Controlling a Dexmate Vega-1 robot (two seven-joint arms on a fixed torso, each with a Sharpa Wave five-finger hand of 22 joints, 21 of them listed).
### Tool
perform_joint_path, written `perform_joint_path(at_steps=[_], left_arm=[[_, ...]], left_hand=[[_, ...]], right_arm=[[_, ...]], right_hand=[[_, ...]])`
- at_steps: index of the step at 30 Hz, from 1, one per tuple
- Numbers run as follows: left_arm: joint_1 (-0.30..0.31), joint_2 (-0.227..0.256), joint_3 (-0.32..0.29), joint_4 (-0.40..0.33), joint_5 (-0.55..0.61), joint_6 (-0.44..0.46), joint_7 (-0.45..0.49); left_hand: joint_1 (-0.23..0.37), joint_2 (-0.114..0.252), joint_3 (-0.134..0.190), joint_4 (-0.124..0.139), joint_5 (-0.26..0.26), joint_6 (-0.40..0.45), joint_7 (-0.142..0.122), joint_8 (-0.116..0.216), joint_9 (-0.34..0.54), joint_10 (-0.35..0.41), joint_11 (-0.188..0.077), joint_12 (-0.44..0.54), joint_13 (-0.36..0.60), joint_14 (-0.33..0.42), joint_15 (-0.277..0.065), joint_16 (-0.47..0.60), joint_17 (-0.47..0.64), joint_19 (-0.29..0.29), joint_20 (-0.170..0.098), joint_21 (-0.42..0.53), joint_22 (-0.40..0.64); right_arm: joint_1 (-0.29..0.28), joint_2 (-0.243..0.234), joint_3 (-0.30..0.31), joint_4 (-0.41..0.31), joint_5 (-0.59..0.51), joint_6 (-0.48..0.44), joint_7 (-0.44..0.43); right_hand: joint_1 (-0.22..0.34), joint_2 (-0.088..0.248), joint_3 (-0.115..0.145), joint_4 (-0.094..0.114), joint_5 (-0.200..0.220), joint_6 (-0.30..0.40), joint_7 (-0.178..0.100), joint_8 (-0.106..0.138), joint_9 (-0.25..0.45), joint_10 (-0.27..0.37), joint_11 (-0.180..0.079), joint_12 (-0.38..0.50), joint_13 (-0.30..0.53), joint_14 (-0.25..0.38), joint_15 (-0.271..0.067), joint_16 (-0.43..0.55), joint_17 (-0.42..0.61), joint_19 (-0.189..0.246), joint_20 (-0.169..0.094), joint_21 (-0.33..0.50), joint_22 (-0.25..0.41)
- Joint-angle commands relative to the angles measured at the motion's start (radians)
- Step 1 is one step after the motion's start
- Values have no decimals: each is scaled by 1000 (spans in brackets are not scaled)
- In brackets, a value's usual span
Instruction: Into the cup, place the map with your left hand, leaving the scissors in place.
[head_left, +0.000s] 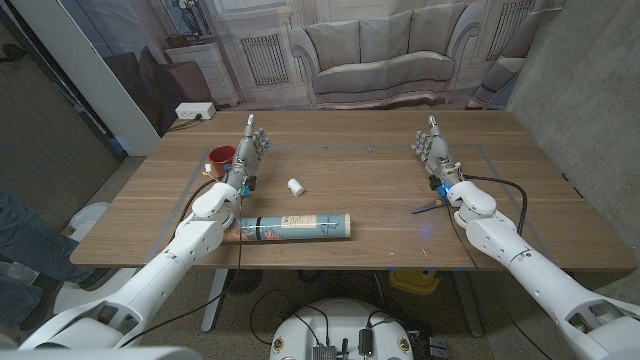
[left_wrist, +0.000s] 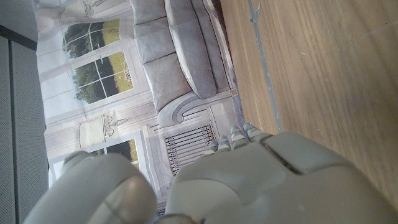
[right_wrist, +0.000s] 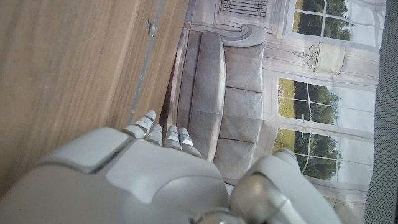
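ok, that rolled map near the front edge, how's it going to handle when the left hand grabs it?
The map is a rolled tube lying on its side, so it will likely roll if nudged. It looks like paper: probably light, and may crush under a hard grip. It looks much longer than the cup, so it could tip it.

Lab or studio: printed living-room backdrop (head_left: 380, 50) behind wooden table (head_left: 350, 190).

The map (head_left: 297, 227) lies near the table's (head_left: 360, 190) front edge, the cup (head_left: 221, 158) behind it, scissors (head_left: 428, 207) far right.

Scissors (head_left: 428, 208) mostly hidden behind right arm (head_left: 500, 235).
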Motion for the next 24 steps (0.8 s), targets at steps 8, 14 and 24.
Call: perform_joint_path(at_steps=[8, 14, 24], left_arm=[[7, -25, -13, 15, -68, -13, -54], [10, -14, -10, -10, -58, -7, -46], [66, 19, -24, -121, -31, -9, 29]], left_hand=[[28, 1, -13, -8, 12, -55, -6, 20, 4, -31, -4, 21, 1, -65, -5, 16, 4, -56, -10, 13, 2], [34, 6, -12, -10, 15, -42, -9, 23, 5, -20, -6, 24, 1, -56, -6, 17, 4, -50, -9, 14, 2], [52, 23, -9, -14, 24, -6, -20, 32, 5, 14, -18, 32, 1, -30, -13, 20, 5, -43, -6, 15, 3]], right_arm=[[-56, -28, 12, -60, 9, -38, -44], [-80, -39, 23, -92, 4, -30, -66], [-85, -42, 29, -97, 13, -27, -59]], right_hand=[[2, -1, 1, 2, 10, 9, 14, 11, 3, 15, 5, 11, 1, 12, 2, 8, 4, 12, -4, 1, 2], [2, 0, -1, 2, 12, 14, 10, 13, 2, 21, 6, 13, 1, 18, -1, 10, 4, 17, -5, 0, 2], [3, 0, -5, 1, 16, 20, 8, 15, 2, 30, 5, 16, 1, 26, 1, 11, 4, 23, -4, -3, 3]])
